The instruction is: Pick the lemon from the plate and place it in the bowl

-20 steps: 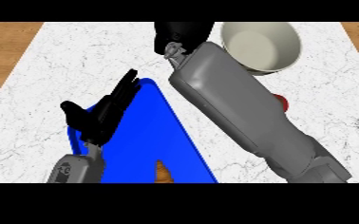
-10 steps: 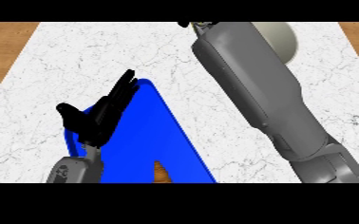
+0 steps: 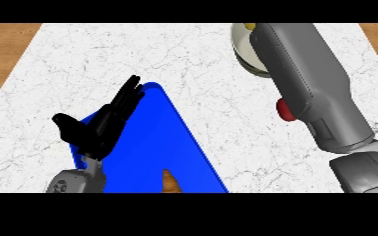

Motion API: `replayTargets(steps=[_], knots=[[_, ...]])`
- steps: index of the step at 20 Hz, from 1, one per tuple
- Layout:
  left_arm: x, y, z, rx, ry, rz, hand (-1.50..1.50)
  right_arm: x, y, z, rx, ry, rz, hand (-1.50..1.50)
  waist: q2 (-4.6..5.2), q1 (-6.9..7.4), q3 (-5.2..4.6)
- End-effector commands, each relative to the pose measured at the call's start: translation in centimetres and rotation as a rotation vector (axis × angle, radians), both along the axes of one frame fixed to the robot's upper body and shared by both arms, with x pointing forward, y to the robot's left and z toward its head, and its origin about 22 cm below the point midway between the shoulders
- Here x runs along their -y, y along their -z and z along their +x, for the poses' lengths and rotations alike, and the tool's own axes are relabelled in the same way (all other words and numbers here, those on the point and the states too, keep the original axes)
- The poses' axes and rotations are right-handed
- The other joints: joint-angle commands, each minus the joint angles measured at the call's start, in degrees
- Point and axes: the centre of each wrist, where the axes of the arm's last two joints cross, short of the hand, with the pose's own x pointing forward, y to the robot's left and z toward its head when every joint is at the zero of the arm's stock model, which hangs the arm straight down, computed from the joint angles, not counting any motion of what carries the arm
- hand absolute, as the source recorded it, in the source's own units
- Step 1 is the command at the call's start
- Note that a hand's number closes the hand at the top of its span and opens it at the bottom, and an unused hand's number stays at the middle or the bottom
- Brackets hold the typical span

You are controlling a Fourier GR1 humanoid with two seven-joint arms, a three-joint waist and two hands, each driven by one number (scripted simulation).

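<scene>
One view is all there is, from the head looking steeply down on the white marbled surface (image 3: 148,55), with a strip of brown wood showing at its far left corner.

The left hand (image 3: 100,122) stands near the lower left, fingers straight and raised, thumb spread to the side, holding nothing. It rests over the left edge of a bright blue plate (image 3: 162,150), which looks stretched into a tall pointed shape running down to the bottom of the view. At the plate's lower edge a small brown-orange thing (image 3: 170,181) pokes up; I cannot tell what it is.

The right forearm (image 3: 310,85) fills the right side, a big grey casing slanting from the lower right toward the top. It covers most of the pale bowl (image 3: 242,55), of which only the left rim and a bit of the inside show at the upper right. The right hand itself is out of sight beyond the top of the forearm, so I cannot tell how its fingers stand.

A sliver of yellow (image 3: 251,26) shows right at the top of the bowl's rim beside the forearm, which may be the lemon, though too little shows to be sure. A small red object (image 3: 285,109) peeks out from the forearm's left side, lying on the surface.
</scene>
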Motion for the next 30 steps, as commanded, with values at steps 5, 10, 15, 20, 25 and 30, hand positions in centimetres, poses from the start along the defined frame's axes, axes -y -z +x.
replayTargets(steps=[5, 10, 15, 20, 25, 30], knots=[[0.9, -0.2, 0.1, 0.023, 0.03, -0.003, 0.0, 8.3, 5.3, 2.1, -0.057, 0.095, -0.038, 1.5, 0.63, 1.1, 0.03], [1.1, -0.4, 0.4, 0.027, 0.038, 0.008, 0.0, 11.5, 6.5, 2.4, -0.226, 0.247, 0.108, 1.5, 1.18, 2.09, 0.08], [3.0, -0.2, 1.0, 0.041, 0.049, -0.003, 0.0, 13.5, 6.3, 2.3, -0.095, 0.17, 0.215, -1.5, 1.48, 2.1, 0.14], [1.0, -0.1, 0.6, 0.021, 0.016, -0.013, 0.0, 13.9, 7.7, 1.8, 0.15, 0.129, 0.36, -1.5, 0.99, 1.48, 0.22], [0.9, 0.3, -0.7, 0.008, 0.01, -0.009, 0.0, 11.5, 5.5, 1.7, 0.558, 0.038, 0.465, -1.5, 0.0, 1.04, 0.31], [-1.0, 1.4, 0.1, -0.016, -0.034, -0.008, 0.0, 6.6, 6.9, 0.0, 0.714, -0.159, 0.553, -1.5, -0.86, -2.0, 0.1]])
